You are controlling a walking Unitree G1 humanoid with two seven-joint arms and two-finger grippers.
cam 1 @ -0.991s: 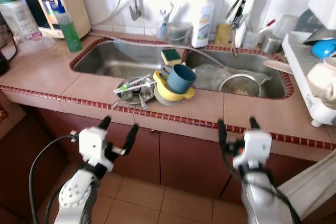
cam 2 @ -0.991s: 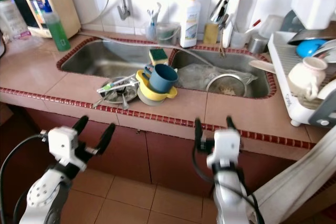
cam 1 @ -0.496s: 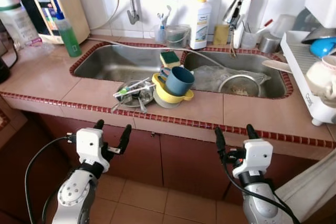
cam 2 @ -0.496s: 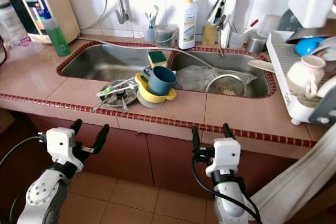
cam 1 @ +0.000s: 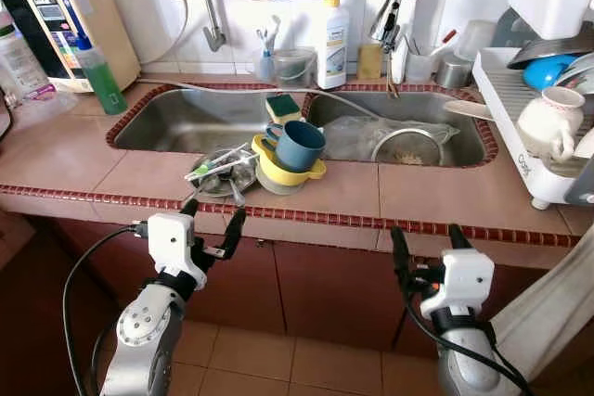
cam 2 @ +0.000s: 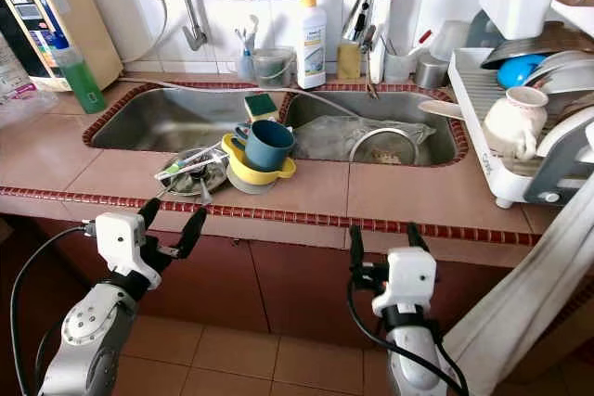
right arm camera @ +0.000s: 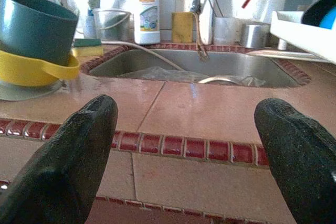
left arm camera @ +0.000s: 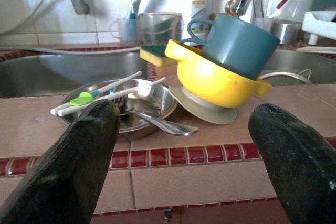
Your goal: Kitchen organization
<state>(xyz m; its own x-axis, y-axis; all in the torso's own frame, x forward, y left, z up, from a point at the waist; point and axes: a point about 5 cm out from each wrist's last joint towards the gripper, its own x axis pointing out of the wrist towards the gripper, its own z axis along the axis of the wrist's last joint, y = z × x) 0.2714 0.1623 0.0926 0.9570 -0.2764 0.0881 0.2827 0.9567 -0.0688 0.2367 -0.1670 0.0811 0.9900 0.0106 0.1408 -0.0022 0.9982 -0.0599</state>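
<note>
From my head, I see my left gripper (cam 1: 213, 218) held just below the counter (cam 1: 436, 197) edge, its fingers spread apart and holding nothing; straight beyond those fingers, on the counter in front of the sink (cam 1: 195, 118), sit a steel bowl (cam 1: 225, 174) with utensils in it and, just beside it, a yellow bowl (cam 1: 278, 170) carrying a blue mug (cam 1: 299, 144) leaning slightly; a sponge (cam 1: 280, 108) rests on the sink divider behind the mug; my right gripper (cam 1: 429, 242) hangs below the counter edge too, fingers apart and empty, with a bare stretch of counter beyond them and a dish rack (cam 1: 534, 127) off to their outer side.

Along my left fingers (left arm camera: 79, 156), the steel bowl (left arm camera: 149, 106) lies between the two tips and past them, white sticks and a spoon across it; the yellow bowl (left arm camera: 212, 82) and mug (left arm camera: 239, 43) stand nearer the other finger.

Along my right fingers (right arm camera: 68, 156), wide apart, the counter tiles lie ahead; the yellow bowl (right arm camera: 31, 69) and mug (right arm camera: 37, 24) sit beyond one fingertip; a soap bottle (right arm camera: 146, 6) stands at the wall behind the sink.
</note>
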